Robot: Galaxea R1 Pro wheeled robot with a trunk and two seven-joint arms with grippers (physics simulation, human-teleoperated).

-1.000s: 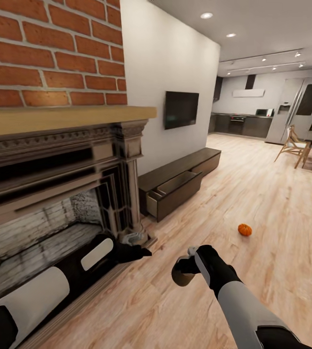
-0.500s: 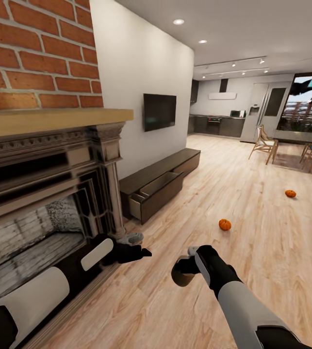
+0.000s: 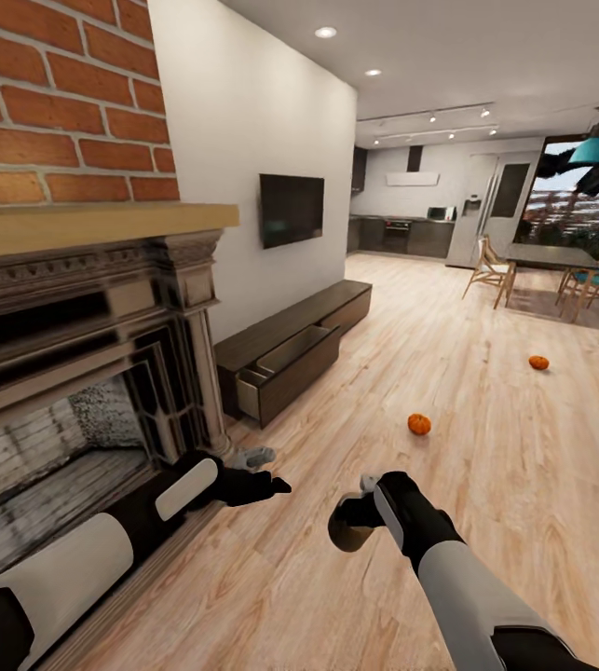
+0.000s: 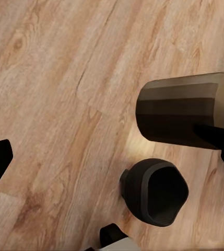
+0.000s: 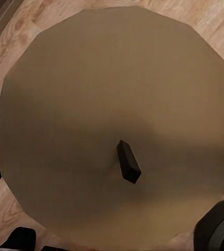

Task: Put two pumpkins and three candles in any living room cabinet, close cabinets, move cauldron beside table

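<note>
Wood was everywhere in the head view: pale floor planks and, at about 11 o'clock from the robot, the cabinet (image 3: pixel 292 350) along the white wall under a television (image 3: pixel 292 209). Its nearest drawer (image 3: pixel 285 365) stood pulled out, probably so that things could be dropped in from above. Two pumpkins lay on the floor, the near pumpkin (image 3: pixel 418 424) at about 12 o'clock and the far pumpkin (image 3: pixel 538 362) at about 1 o'clock, well apart from each other and from the cabinet. The right tool (image 3: pixel 353 518) was closed on a candle (image 3: pixel 350 526), a tan cylinder, carried low in front of the trunk, I think for taking it to the open drawer. The left tool (image 3: pixel 264 485) reached toward the foot of the brick fireplace (image 3: pixel 85 308), near a small grey thing that I could not identify. A dining worktop (image 3: pixel 552 255) with chairs stood far away at 1 o'clock.

In the left wrist view the floor showed below, with the candle (image 4: pixel 187 110) seen from its side beside the dark right wrist. The left tool's fingers appeared only as dark tips at the two edges of the picture, so it was wide and empty.

In the right wrist view the candle's flat top (image 5: pixel 114 125) with its black wick (image 5: pixel 128 161) was very close to the camera, as it was gripped there.
</note>
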